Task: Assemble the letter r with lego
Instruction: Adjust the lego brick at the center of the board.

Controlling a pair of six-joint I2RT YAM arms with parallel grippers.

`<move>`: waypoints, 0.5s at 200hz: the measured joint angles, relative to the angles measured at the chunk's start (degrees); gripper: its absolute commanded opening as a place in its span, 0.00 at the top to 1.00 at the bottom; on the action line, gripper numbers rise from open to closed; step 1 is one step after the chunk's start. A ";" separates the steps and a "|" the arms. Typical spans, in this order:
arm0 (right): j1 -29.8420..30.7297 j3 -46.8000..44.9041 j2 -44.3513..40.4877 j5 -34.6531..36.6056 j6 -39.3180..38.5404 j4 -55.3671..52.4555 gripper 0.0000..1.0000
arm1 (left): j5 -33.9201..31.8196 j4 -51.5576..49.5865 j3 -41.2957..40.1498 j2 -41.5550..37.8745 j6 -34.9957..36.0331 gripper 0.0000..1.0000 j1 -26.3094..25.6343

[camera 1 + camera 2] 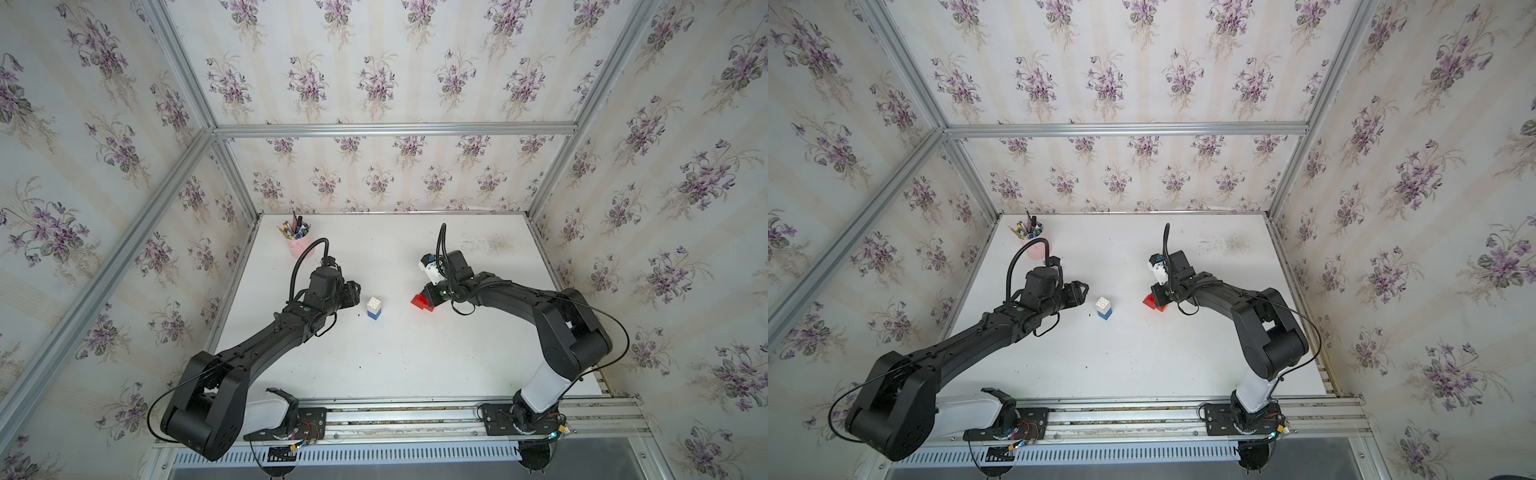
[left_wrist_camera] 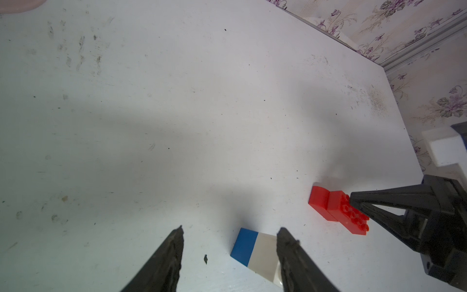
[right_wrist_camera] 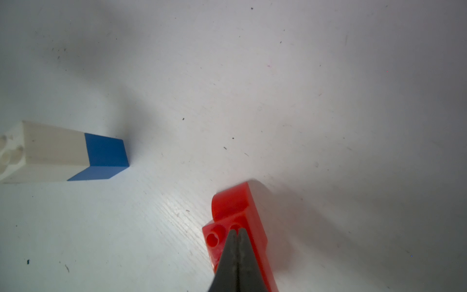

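A white brick (image 1: 374, 306) sits stacked on a blue brick (image 1: 374, 316), upright at the table's middle; the stack also shows as white brick (image 3: 50, 151) and blue brick (image 3: 106, 151). My left gripper (image 1: 355, 293) (image 2: 231, 228) is open just left of the stack, which stands apart from its fingers. Two red bricks (image 1: 419, 302) lie together to the right: a studded long red brick (image 2: 350, 215) and a short rounded red brick (image 2: 318, 202). My right gripper (image 3: 237, 230) (image 1: 430, 296) is shut, its tips resting on the long brick's studded face with nothing between them.
A pink cup of pens (image 1: 296, 242) stands at the back left of the white table (image 1: 415, 357). Walls with metal frame bars close in the table on three sides. The arm bases sit on the rail (image 1: 395, 415) along the front edge.
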 measured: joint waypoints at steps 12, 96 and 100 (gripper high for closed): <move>0.42 0.98 0.85 0.87 -0.42 -0.31 1.00 | -0.02 0.04 -0.11 -0.20 0.00 0.39 0.00; 1.20 3.74 3.02 3.15 -1.46 -1.38 1.00 | -0.02 0.44 -0.85 -0.04 -0.02 0.39 0.00; 1.20 3.82 3.02 3.17 -1.44 -1.53 1.00 | -0.02 0.48 -0.85 -0.04 -0.02 0.39 0.00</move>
